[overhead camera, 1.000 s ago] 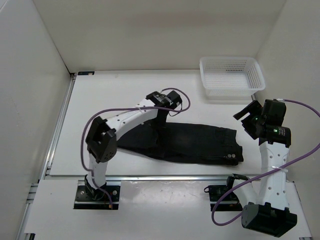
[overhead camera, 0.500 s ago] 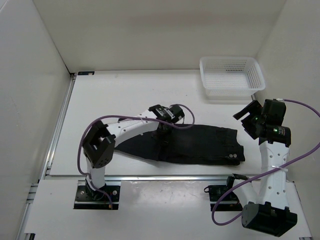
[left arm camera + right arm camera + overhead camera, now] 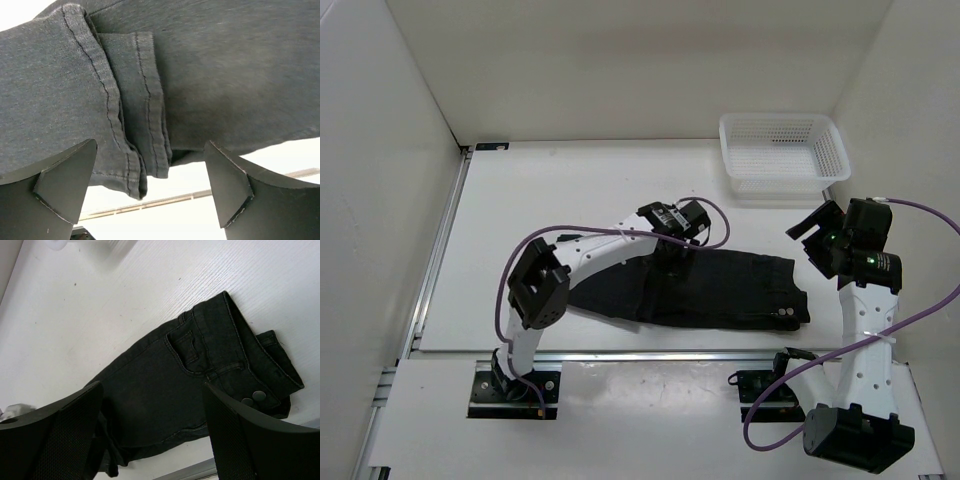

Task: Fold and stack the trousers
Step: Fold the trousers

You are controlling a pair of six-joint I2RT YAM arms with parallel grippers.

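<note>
The black trousers (image 3: 720,290) lie across the table's near middle, legs folded over toward the waist, waistband with two buttons (image 3: 252,397) at the right end. My left gripper (image 3: 672,250) hovers just over the folded-back leg hems (image 3: 135,150), jaws open wide, nothing pinched between the fingers (image 3: 65,185). My right gripper (image 3: 810,235) hangs raised beyond the waistband end, also open and holding nothing; its wrist view looks down on the seat and pocket of the trousers (image 3: 165,390).
A white mesh basket (image 3: 783,150) stands at the back right corner. A metal rail (image 3: 650,353) runs along the table's near edge, just in front of the trousers. White walls close in the left, back and right sides.
My left gripper went from shut to fully open, letting the leg fabric go, while it carried it rightward over the trousers. The right arm has not moved.
</note>
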